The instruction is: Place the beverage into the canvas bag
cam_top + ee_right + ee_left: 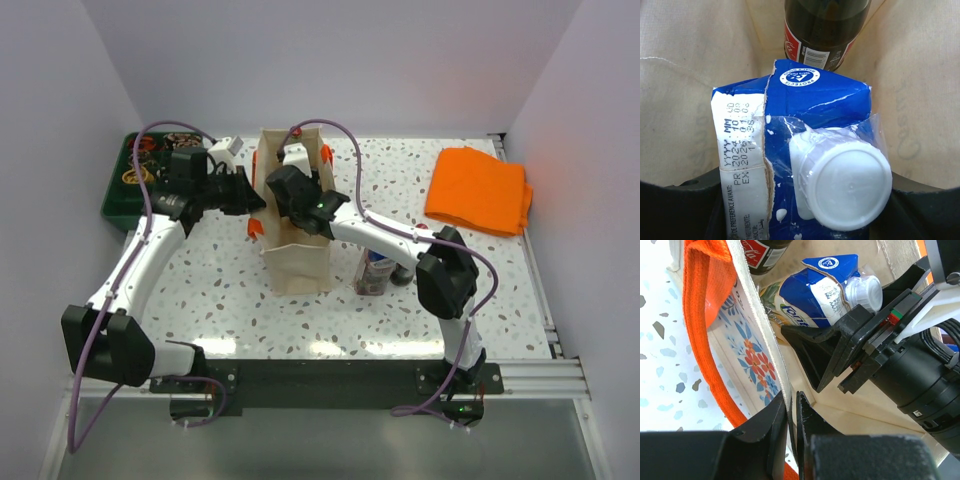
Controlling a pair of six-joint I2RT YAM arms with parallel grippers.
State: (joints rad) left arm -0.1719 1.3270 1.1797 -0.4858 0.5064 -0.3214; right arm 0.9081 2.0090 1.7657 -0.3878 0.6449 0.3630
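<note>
The canvas bag (300, 265) stands upright mid-table, beige with orange handles. My left gripper (250, 196) is shut on the bag's left rim, which shows pinched between its fingers in the left wrist view (790, 412). My right gripper (298, 192) is inside the bag's mouth, shut on a blue and white beverage carton (805, 165) with a white cap. The carton (815, 290) is held down inside the bag, against the right gripper's fingers (825, 355). A dark cola bottle (825, 30) stands inside the bag behind the carton and also shows in the left wrist view (762, 252).
A small drink container (376, 270) stands on the table just right of the bag. A folded orange cloth (480, 190) lies at the back right. A green tray (118, 200) with items sits at the back left.
</note>
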